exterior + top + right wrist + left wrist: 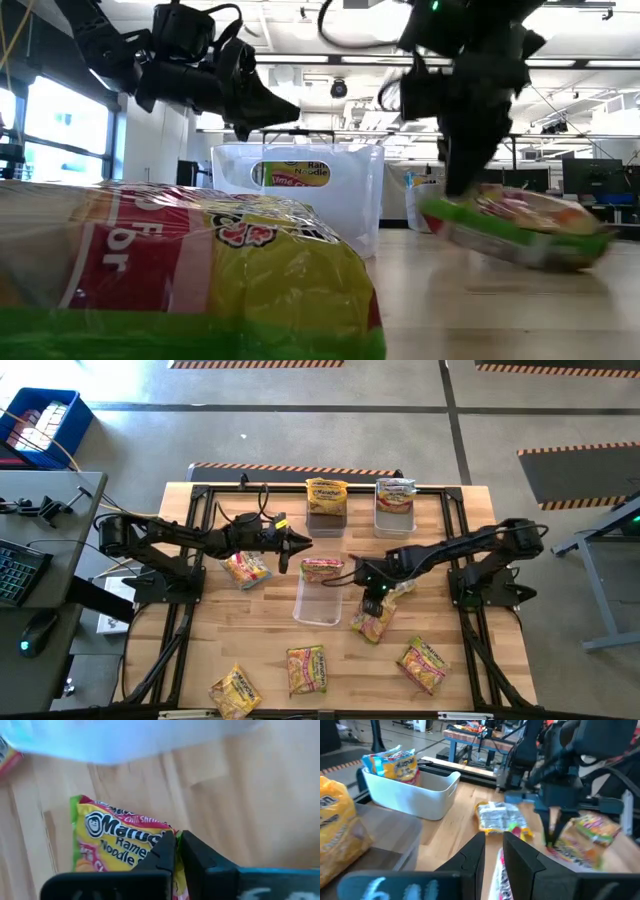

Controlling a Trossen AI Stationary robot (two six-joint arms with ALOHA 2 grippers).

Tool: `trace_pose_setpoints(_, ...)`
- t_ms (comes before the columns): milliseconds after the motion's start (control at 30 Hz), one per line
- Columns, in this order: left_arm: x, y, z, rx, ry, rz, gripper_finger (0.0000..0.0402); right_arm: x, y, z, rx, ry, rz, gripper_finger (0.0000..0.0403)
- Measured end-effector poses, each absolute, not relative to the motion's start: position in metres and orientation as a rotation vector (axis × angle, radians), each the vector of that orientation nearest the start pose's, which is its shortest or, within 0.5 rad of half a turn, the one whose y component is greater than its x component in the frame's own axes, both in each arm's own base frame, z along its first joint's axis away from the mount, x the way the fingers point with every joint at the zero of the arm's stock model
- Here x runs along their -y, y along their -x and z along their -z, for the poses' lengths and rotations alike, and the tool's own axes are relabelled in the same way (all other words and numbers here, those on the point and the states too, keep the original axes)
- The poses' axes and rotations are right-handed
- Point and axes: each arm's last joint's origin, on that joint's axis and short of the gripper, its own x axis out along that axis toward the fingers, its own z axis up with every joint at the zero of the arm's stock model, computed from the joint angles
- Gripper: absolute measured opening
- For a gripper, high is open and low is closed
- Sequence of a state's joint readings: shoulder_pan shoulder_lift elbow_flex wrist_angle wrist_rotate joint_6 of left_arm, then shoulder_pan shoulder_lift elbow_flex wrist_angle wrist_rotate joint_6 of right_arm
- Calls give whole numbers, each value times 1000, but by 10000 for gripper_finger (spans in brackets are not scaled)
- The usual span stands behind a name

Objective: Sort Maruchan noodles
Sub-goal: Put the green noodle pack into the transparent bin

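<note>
My right gripper is near the table's middle, just right of a clear bin, shut on a red, green and yellow noodle packet. My left gripper hovers over that bin's far left corner. Its fingers are almost together and hold nothing. One red-and-green packet lies in the clear bin. A yellow packet and a silvery one stand in two bins at the far edge. Loose packets lie flat on the table: a pink one and three yellow ones along the near edge. My right gripper pinches the packet's edge between its two fingers, coming down from above. The packet is tilted, its held end raised. I cannot tell whether its lower end rests on the table.
A silvery-white packet lies on the table beside my right gripper. One yellow packet lies close in front of the low camera. Black frame rails run along the table's sides. Bare wood shows near left and near right.
</note>
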State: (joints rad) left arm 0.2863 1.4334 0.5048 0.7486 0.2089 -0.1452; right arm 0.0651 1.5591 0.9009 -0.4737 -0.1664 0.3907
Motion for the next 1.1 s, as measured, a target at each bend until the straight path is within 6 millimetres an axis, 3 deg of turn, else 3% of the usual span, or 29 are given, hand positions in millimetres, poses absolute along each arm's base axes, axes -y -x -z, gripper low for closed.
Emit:
trace_pose_setpoints(200, -64, -271, -197, -148, 223, 4, 63, -36, -275, -206, -1033, -325, 146, 1)
trace_pose_setpoints(467, -38, -293, -207, -198, 222, 106, 102, -66, -268, -211, -912, -192, 320, 0)
trace_pose_setpoints(800, -20, -350, -200, -274, 233, 160, 143, -97, -258, -215, -773, -71, 424, 0)
trace_pose_setpoints(1100, -9, -397, -189, -360, 230, 185, 145, -106, -254, -216, -731, -26, 440, 0)
